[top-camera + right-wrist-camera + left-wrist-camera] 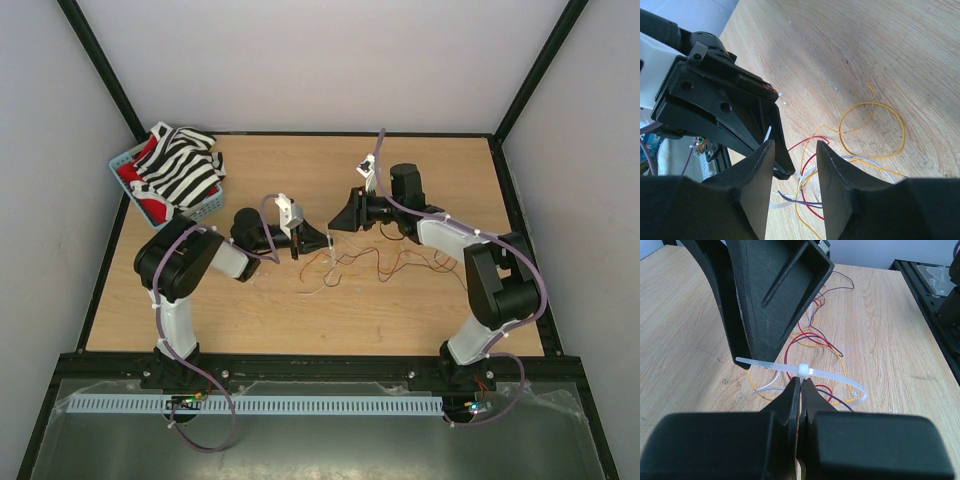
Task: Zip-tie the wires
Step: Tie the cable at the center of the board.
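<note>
The whitish zip tie (830,375) is bent into a loop over the wires (812,337), with red and purple strands passing through it. My left gripper (801,380) is shut on the zip tie just below its head, low over the table. The tie's tail points left and reaches the edge of my right gripper (775,295). In the right wrist view my right gripper (794,150) is open above the wires (812,170), and the tail tip (767,134) shows beside its left finger. In the top view both grippers (308,240) (338,218) meet at mid-table, with the wires (375,262) spread to the right.
A blue basket (122,163) holding a black-and-white striped cloth (180,165) stands at the back left corner. Loose yellow wire loops (872,125) lie on the wood beyond the right gripper. A black frame (520,230) edges the table.
</note>
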Available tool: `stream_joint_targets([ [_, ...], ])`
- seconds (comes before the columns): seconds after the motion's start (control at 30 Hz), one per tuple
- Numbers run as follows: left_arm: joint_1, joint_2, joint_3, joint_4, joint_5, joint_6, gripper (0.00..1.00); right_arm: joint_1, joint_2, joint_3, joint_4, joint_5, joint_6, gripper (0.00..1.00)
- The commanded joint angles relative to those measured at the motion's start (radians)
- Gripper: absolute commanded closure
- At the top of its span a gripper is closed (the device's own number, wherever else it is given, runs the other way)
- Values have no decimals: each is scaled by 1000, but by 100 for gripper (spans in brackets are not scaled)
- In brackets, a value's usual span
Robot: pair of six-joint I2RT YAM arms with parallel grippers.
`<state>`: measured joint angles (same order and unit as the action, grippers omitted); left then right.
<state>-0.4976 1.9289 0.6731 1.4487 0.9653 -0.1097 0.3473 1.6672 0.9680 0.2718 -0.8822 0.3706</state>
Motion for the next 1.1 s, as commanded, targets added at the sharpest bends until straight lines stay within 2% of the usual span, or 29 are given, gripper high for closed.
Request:
stream_joint_targets([
  [0.0,6,7,20,32,21,-7,100,15,-49,-16,70,-45,30,51],
  [0.4,6,14,26,32,26,-13,100,38,-51,-12,117,-65,88,53],
  [0.67,5,16,29,32,33,-18,100,24,-82,31,50,50,54,52],
  [1.07,6,20,34,32,35,-22,100,44,-92,10,12,-5,45,46],
])
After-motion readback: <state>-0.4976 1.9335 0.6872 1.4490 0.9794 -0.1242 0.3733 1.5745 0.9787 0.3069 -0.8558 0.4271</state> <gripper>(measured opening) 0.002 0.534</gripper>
